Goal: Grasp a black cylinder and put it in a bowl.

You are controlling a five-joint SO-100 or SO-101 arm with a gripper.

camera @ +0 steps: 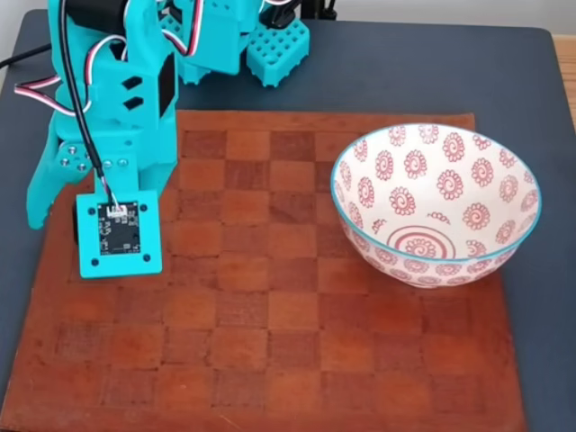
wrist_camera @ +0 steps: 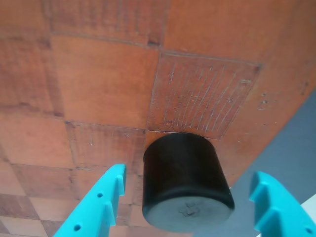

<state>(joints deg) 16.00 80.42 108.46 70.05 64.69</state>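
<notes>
Wrist view: cylinder (wrist_camera: 185, 182) on the checkered board (wrist_camera: 103, 84), close to the board's edge, closed end toward the camera. Gripper (wrist_camera: 190, 210) spread wide, one teal finger (wrist_camera: 101, 205) to the left and one (wrist_camera: 279, 205) to the right of the cylinder, gaps on both sides, neither touching. Beyond the board edge at lower right, dark blue-grey table.

Fixed view: teal arm (camera: 117, 117) bent low over the board's (camera: 270, 342) left edge, its square camera board (camera: 119, 234) facing up and hiding whatever lies beneath. Gripper (camera: 54, 193) mostly hidden under the arm. Bowl (camera: 436, 205) upright on the board's right side, near the right edge, well apart from the arm; red pattern inside, nothing in it. Dark mat (camera: 405, 72) under the board. Black and white-red cables (camera: 76, 108) down the arm to the camera board. Open squares between arm and bowl.
</notes>
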